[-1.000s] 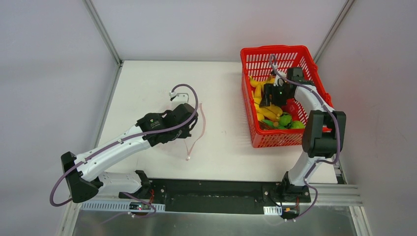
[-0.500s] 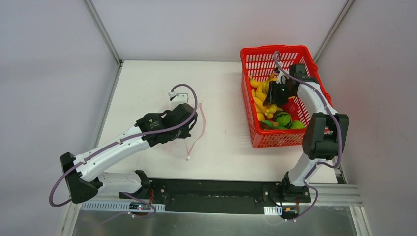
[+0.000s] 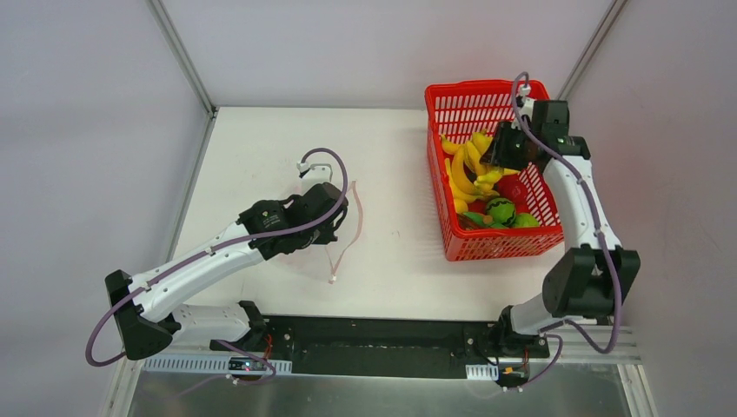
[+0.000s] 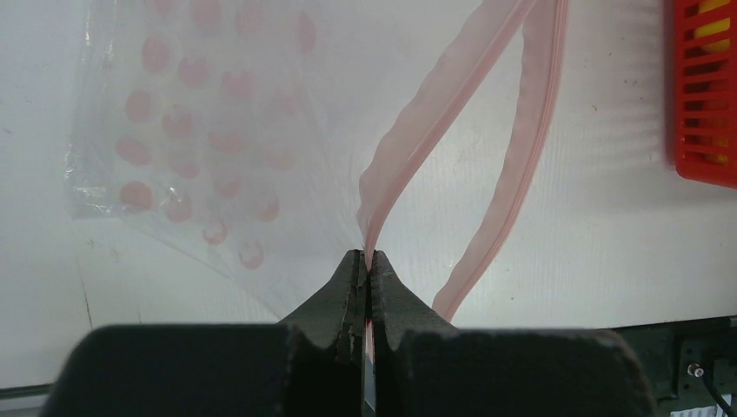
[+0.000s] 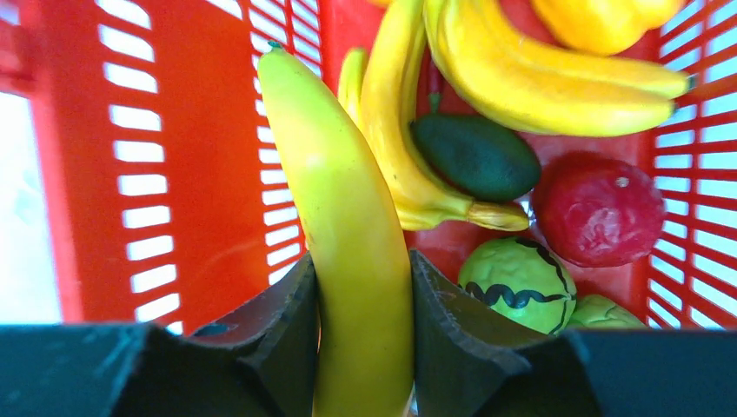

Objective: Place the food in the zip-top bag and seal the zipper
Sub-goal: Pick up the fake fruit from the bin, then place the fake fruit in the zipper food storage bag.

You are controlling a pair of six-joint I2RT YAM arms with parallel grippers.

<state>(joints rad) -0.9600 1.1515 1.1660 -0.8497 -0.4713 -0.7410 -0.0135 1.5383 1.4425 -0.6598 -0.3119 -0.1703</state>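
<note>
My left gripper (image 4: 368,261) is shut on one lip of the pink zipper (image 4: 434,113); the other lip (image 4: 521,156) hangs loose, so the mouth gapes. The clear zip-top bag (image 4: 191,130), printed with pink dots, hangs from the fingers over the white table. From above, the left gripper (image 3: 335,217) sits at the bag's edge (image 3: 351,233). My right gripper (image 5: 361,287) is shut on a yellow banana (image 5: 348,200), held above the red basket (image 5: 209,130). More food lies below: a banana bunch (image 5: 539,78), a dark green piece (image 5: 476,156), a red piece (image 5: 600,208), a green ball (image 5: 517,282).
The red lattice basket (image 3: 487,89) stands at the table's far right, close to the right wall and the slanted frame post (image 3: 591,43). The black base rail (image 3: 374,347) runs along the near edge. White table surface (image 3: 400,226) lies between bag and basket.
The right gripper closed on a banana and rose with it toward the basket's far right corner. The left arm and the bag have not moved.
</note>
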